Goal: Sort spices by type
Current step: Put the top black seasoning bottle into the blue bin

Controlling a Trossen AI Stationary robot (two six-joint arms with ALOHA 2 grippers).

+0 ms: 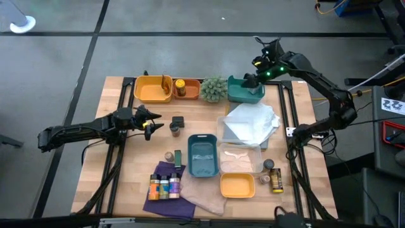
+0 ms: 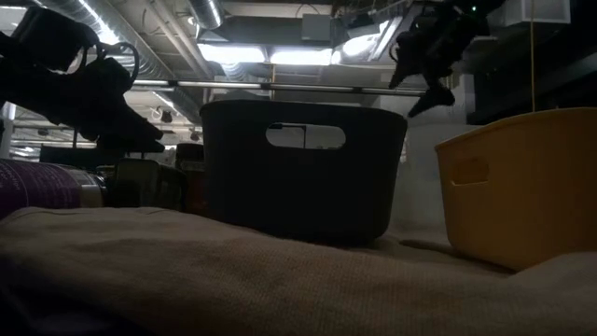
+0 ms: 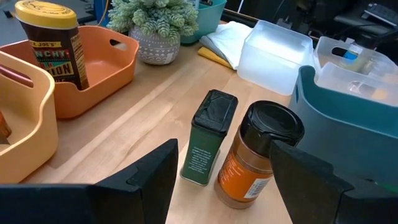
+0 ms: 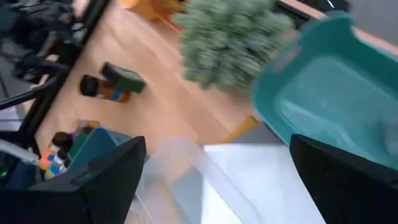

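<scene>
My left gripper (image 1: 154,123) is open and hangs low at the table's left-middle. Just past its fingertips a green tin with a black lid (image 3: 208,137) and an orange jar with a black lid (image 3: 255,158) stand upright side by side on the wood, touched by nothing. My right gripper (image 1: 253,75) is open and empty above the teal tray (image 1: 245,92) at the back right. A yellow-lidded jar (image 1: 180,87) stands in the orange tray (image 1: 188,95). Several small bottles (image 1: 163,185) lie on a purple cloth.
A yellow tray (image 1: 152,88) and a spiky plant (image 1: 214,88) are at the back. A teal bin (image 1: 202,155), clear containers (image 1: 240,158), a white cloth (image 1: 253,117) and a small yellow tray (image 1: 237,185) fill the middle and right. Two jars (image 1: 273,174) stand at the right front.
</scene>
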